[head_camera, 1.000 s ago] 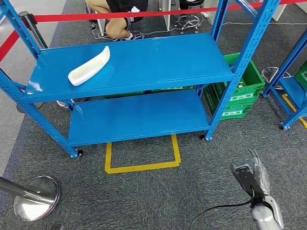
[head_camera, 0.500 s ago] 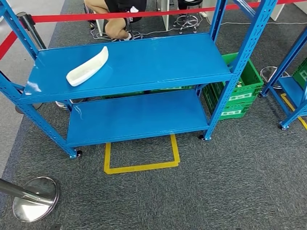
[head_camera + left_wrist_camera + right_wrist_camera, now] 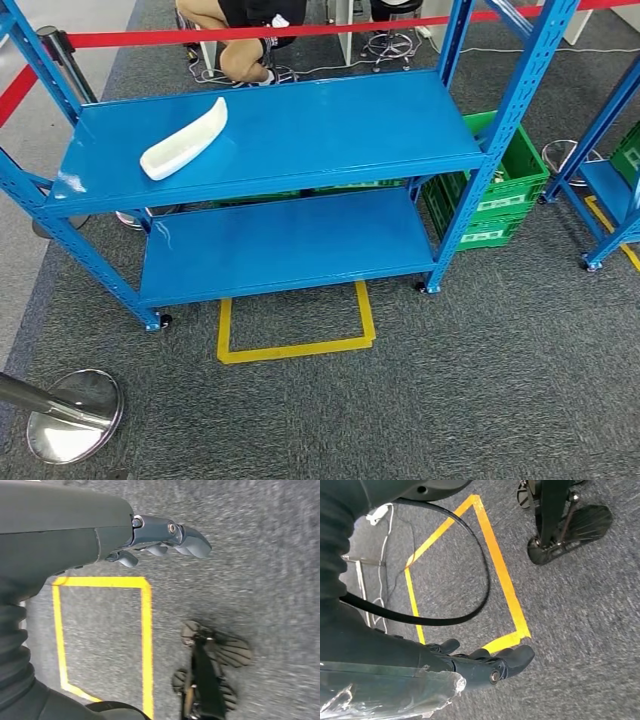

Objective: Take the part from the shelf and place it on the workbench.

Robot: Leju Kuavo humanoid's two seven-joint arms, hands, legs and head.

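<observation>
A white, boat-shaped part (image 3: 185,139) lies at the left end of the blue shelf's (image 3: 317,130) upper deck, well apart from both hands; the reach that comes first is probably best made level over the deck's front edge, closing across the part's narrow middle. The left hand (image 3: 166,537) and right hand (image 3: 486,665) hang over grey carpet marked with yellow tape, fingers extended and close together, holding nothing.

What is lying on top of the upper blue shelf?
A white part lies on the upper shelf, near its left end. The part's underside is covered.
</observation>
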